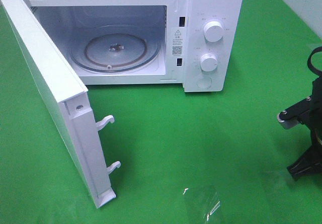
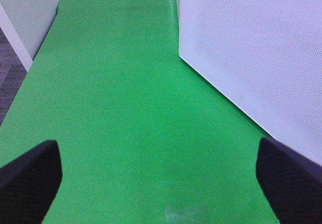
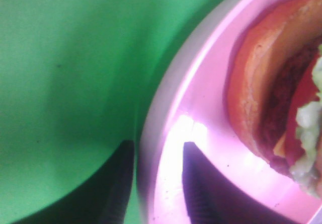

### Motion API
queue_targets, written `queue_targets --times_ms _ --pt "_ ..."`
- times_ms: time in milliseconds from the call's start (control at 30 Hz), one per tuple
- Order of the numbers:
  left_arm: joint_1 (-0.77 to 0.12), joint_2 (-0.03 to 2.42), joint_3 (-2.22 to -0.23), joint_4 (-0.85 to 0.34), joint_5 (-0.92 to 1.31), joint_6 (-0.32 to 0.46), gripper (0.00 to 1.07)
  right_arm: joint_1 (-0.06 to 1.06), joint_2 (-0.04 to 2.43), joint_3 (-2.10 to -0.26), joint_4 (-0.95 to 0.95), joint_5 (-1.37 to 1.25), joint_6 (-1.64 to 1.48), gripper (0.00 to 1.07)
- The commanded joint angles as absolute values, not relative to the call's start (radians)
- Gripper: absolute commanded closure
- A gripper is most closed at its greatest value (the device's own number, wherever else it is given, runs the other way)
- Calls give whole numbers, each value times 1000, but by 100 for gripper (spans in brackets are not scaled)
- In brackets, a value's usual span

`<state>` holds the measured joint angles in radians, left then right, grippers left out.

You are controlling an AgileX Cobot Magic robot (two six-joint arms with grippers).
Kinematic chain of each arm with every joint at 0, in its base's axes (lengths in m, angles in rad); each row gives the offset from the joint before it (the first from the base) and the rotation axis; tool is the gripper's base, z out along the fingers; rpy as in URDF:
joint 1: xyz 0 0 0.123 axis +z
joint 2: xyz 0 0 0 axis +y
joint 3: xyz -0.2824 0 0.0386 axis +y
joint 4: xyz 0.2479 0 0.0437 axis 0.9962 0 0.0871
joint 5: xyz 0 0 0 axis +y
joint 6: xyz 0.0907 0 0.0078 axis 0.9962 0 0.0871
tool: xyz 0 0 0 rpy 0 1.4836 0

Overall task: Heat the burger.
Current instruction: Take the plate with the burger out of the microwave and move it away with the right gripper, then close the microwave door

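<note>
Burger [image 3: 282,88] lies tipped on pink plate [image 3: 201,133], layers edge-on: brown bun, red filling, pale green lettuce. My right gripper [image 3: 153,183] straddles plate rim, grip uncertain. My left gripper [image 2: 158,176] spread wide, empty.

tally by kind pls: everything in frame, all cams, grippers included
microwave: 1 (door open)
turntable: 1
dials: 2
burger: 1
pink plate: 1
left gripper: 1 (open)
right gripper: 1 (jaws astride plate rim)
Total: 8
</note>
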<state>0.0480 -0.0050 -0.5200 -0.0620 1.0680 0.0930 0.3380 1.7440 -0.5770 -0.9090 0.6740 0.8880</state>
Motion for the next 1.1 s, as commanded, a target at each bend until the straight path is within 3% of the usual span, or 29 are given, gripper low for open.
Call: queue_targets --times_ms 33,233,433,500,533,567,667,700,800,1100 --pt "52 -22 -517 -61 1071 93 9 340 1725 -581 -909 690 873 65" --pt "52 -22 -517 -61 1071 93 9 340 1600 -581 -843 660 837 63" --pt "52 -22 -517 -61 1071 93 9 340 1431 -581 -604 516 610 57" --pt "52 -22 -517 -61 1071 93 9 340 1321 -579 -446 471 417 41" --pt "52 -22 -517 -61 1071 93 9 340 1321 -579 -446 471 417 41" --pt "52 -22 -517 -61 1071 93 9 340 1269 -579 -385 490 348 31" --pt "52 -22 -517 -61 1071 93 9 340 1251 -579 -364 512 328 27" --pt "52 -22 -517 -61 1071 93 9 340 1209 -580 -329 572 297 20" --pt "52 -22 -517 -61 1071 93 9 340 1163 -580 -316 625 289 18" --pt "52 -22 -517 -61 1071 93 9 340 868 -580 -184 886 156 25"
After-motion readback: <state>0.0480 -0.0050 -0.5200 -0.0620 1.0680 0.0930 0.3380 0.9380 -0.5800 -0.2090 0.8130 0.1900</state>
